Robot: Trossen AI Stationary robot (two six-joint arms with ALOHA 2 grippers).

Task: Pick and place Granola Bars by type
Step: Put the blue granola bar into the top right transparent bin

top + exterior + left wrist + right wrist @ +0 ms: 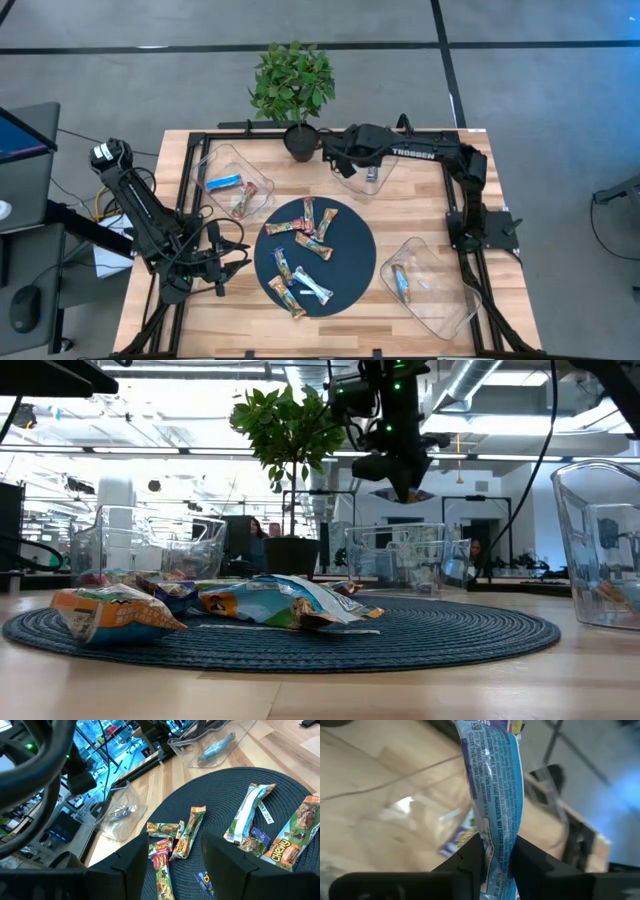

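Observation:
Several granola bars (305,238) lie on a round dark mat (350,265); they also show in the low view as granola bars (265,602) and in the left wrist view as granola bars (190,832). My right gripper (340,160) hovers over the far middle clear tray (375,180), shut on a blue bar (495,785). The low view shows the right gripper (400,470) high above the table. My left gripper (235,265) waits open at the mat's left edge; its fingers (135,862) point across the mat. My right gripper (496,857) pinches the blue bar between its two fingers at the bar's end nearest the wrist (496,842). The fingers lie along the bar, which sticks out past the fingertips. The bar is lifted clear, above the tray.
A far left tray (235,185) holds a blue bar and a reddish one. The near right tray (435,290) holds one bar. A pale wrapped bar (456,836) lies in the far middle tray. A potted plant (293,90) stands at the far edge beside the right gripper.

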